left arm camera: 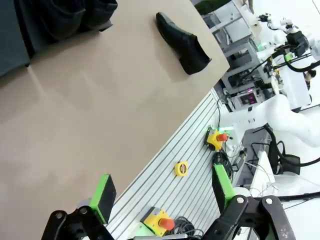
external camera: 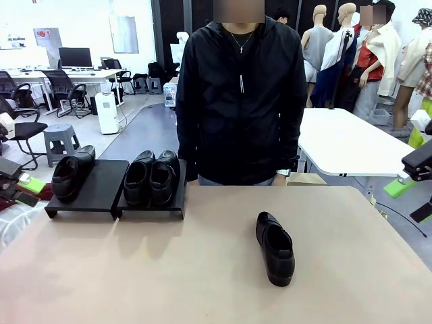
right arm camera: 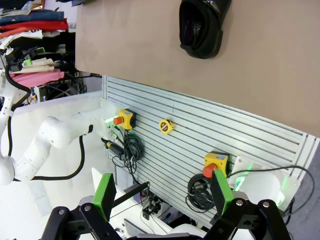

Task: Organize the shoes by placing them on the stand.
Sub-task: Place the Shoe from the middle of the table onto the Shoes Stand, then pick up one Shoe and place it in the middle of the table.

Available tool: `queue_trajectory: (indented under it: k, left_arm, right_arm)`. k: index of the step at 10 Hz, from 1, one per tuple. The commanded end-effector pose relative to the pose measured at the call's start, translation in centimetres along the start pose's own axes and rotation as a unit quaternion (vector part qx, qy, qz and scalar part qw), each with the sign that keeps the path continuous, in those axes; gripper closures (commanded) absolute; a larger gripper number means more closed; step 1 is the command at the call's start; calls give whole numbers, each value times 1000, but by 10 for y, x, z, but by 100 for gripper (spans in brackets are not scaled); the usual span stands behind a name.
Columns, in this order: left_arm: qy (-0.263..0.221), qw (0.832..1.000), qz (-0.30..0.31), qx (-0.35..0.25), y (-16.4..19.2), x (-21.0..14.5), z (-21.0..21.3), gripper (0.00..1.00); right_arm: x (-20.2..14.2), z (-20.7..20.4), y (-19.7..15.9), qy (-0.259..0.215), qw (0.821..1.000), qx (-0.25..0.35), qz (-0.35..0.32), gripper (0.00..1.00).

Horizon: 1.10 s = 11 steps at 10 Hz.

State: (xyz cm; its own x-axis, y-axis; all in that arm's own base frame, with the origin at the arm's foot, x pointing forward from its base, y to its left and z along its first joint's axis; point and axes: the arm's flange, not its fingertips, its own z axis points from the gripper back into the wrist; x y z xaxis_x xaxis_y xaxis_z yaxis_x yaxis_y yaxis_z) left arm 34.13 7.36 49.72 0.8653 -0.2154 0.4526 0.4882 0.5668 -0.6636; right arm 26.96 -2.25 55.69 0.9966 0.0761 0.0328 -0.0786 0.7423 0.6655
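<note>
On the far left of the beige tabletop (external camera: pixel 202 270) sits the low black flat-topped stand (external camera: pixel 108 182), two adjoining platforms. Its left platform carries one glossy black leather dress shoe (external camera: pixel 71 174) along its left side; the remaining surface beside that shoe is bare. Its right platform carries a pair of matching black shoes (external camera: pixel 152 177), side by side and touching, toes away from my side of the table.

Well to the right of the stand, near the table's middle, a fourth black dress shoe (external camera: pixel 275 247) lies on the tabletop, sole down, toe away from me. A person in a black jacket (external camera: pixel 239 94) stands at the far edge, mostly to the right of the stand's right platform.

My left gripper (left arm camera: pixel 162 200) hangs above the near table edge, green-padded fingers spread wide, gripping nothing; the stray shoe (left arm camera: pixel 182 42) lies far ahead of it.

My right gripper (right arm camera: pixel 162 192) likewise has its fingers parted and empty, held off the table over the slatted aluminium rail (right arm camera: pixel 210 125), with the stray shoe (right arm camera: pixel 202 25) beyond it.
</note>
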Motion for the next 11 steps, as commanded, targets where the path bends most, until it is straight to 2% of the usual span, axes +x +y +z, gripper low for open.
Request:
queue_trajectory:
  k: [1,10,11]
  left_arm:
    - [0,1000,-8,0,2,-3,4,0]
    - [0,1000,-8,0,2,-3,4,0]
    - [0,1000,-8,0,2,-3,4,0]
  right_arm:
    - [1,3,0,0,1000,9,12,0]
    - [0,0,0,0,1000,0,0,0]
    - [24,-19,27,15,996,-88,-7,0]
